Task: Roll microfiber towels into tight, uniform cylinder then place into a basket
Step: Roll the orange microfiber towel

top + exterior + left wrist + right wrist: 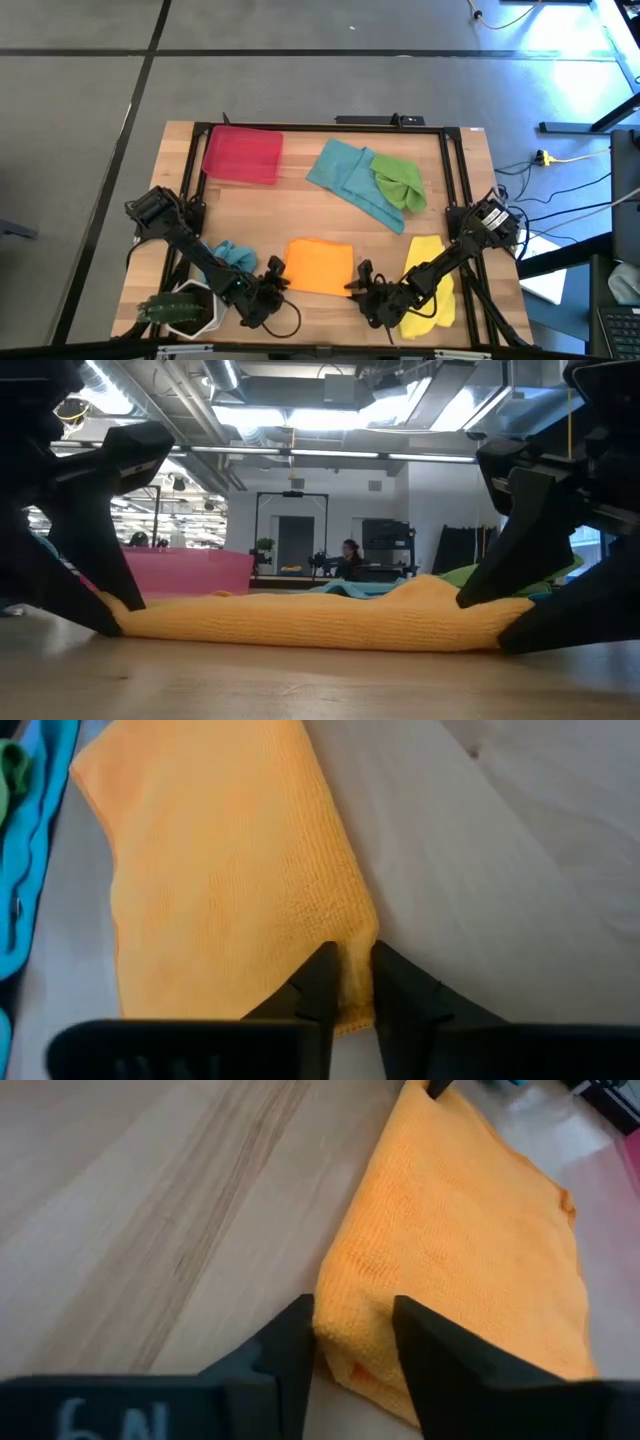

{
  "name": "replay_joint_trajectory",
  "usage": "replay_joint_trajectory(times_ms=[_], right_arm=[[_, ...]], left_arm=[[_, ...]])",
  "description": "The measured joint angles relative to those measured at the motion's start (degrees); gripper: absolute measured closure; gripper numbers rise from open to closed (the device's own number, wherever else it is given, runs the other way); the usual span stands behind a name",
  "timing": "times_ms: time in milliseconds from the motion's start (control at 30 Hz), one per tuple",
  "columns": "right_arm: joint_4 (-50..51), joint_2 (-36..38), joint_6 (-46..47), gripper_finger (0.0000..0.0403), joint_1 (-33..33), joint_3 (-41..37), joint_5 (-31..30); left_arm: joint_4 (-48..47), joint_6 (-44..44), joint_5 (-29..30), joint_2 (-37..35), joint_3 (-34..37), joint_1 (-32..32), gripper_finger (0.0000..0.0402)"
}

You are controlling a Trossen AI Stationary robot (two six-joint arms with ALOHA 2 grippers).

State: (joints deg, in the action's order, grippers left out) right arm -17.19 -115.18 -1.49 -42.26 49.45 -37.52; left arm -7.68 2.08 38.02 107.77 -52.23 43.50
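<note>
Two grippers — left gripper [347, 982], right gripper [352, 1342] — pinching orange towel [320, 266]

Only one marking can be read anywhere: pale hand-drawn characters on the dark body of the right gripper [350, 1342], seen in its own wrist view, which look like "6A" followed by a stroke I cannot make out. Standing here, I find nothing else legible. The towels, the red basket, the table and the white pot carry no print that I can see, and any signs in the room beyond the table are too small to read.
</note>
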Motion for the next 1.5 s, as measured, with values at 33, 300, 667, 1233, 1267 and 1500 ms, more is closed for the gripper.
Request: replay_joint_trajectory(times_ms=[33,300,667,1233,1267,1500], right_arm=[[0.02,0.00,0.13,0.0281,-0.02,0.00,-0.04],[0.54,-0.07,6.62,0.0376,0.00,-0.24,0.01],[2.00,2.51,16.66,0.0396,0.04,-0.39,-0.35],[-0.25,5.45,32.52,0.0397,3.27,-0.60,15.95],[-2.85,5.82,32.35,0.0397,3.56,-1.28,17.49],[-28.57,10.38,32.95,0.0397,6.51,-15.09,22.77]], left_arm=[[0.02,0.62,0.00,0.00,0.00,-0.10,0.0366],[0.13,5.28,-2.14,-0.09,0.00,-1.11,0.0399],[-0.30,11.36,-4.99,-1.38,0.06,-1.66,0.0401],[4.46,15.71,-24.73,-8.46,1.15,-7.97,0.0401],[6.96,14.29,-25.64,-8.46,1.30,-8.12,0.0401],[9.67,9.80,-28.31,-8.59,1.29,-8.01,0.0401]])
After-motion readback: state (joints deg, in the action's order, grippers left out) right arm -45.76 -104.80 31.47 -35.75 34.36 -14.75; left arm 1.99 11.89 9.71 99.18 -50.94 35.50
